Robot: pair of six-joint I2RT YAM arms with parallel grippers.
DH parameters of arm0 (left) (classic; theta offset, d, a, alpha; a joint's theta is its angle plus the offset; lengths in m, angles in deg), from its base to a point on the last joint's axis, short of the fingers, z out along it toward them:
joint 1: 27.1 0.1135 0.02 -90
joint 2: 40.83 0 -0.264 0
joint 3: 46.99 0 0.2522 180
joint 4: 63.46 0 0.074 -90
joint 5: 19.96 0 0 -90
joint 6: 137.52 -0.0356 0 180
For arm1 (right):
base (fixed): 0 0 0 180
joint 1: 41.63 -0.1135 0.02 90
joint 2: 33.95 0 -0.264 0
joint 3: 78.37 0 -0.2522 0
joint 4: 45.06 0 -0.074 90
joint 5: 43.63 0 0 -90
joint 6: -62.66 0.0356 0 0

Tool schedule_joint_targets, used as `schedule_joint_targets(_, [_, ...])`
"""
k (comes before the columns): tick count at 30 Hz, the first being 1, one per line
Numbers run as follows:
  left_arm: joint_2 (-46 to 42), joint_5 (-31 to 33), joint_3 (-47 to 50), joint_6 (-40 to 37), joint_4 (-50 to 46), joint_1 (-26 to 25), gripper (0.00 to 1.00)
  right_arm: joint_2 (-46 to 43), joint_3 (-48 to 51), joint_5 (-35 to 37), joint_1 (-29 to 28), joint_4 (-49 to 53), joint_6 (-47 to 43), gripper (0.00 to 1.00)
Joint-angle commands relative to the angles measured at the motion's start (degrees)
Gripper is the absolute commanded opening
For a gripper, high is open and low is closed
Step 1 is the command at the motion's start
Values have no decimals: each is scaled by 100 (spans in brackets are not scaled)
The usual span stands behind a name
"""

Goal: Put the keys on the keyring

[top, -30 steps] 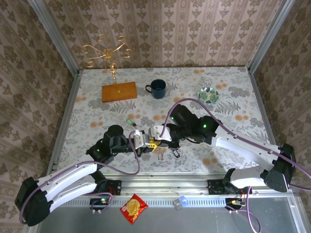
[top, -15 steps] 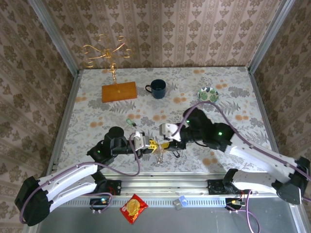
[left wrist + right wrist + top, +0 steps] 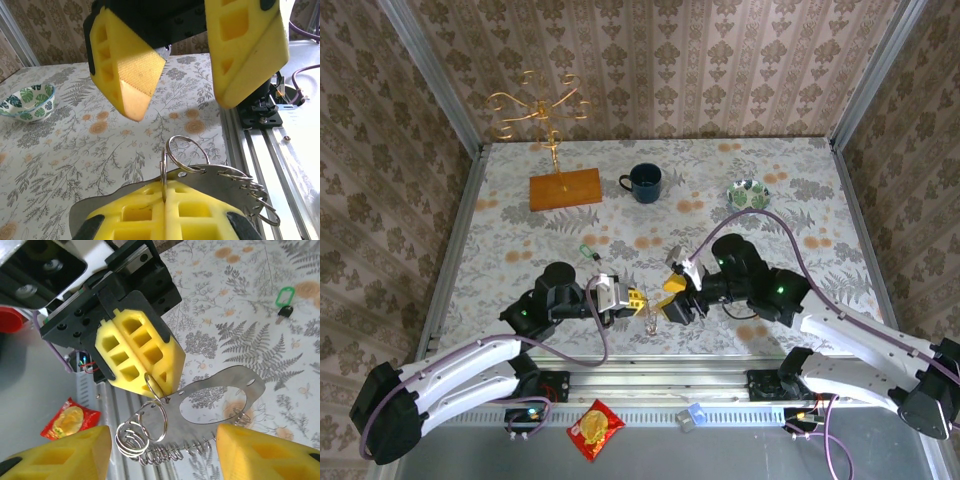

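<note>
On our floral table, the left gripper clamps the keyring. Our right gripper gapes just beside it; the key lies well apart.

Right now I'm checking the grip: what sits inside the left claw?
The shut left claw pinches the edge of a flat metal plate, a split ring standing at the seam. How deep the plate reaches, its pads cover.

L hand grips keyring, R hand spread
</note>
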Motion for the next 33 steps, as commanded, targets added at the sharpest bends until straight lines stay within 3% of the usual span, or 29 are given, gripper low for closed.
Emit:
schedule_joint_targets(1, [-49, -29, 51, -117, 325, -64, 0, 136, -25, -218, 1, -248, 684, 59])
schedule_joint_targets(9, [-73, 173, 52, -123, 323, -127, 0, 504, -141, -895, 2, -316, 804, 50])
schedule_joint_targets(18, [-84, 302, 69, -123, 320, -150, 0, 117, 42, -1137, 3, -394, 566, 37])
schedule_joint_targets(25, [-69, 327, 61, -133, 349, -163, 0, -71, 150, -1419, -137, -469, 453, 37])
schedule_joint_targets(30, [-61, 328, 67, -133, 363, -160, 0, -72, 8, -1100, -235, -219, 200, 35])
schedule_joint_targets(33, [-59, 309, 74, -141, 361, -174, 0, -353, -9, 132, -231, -54, -228, 36])
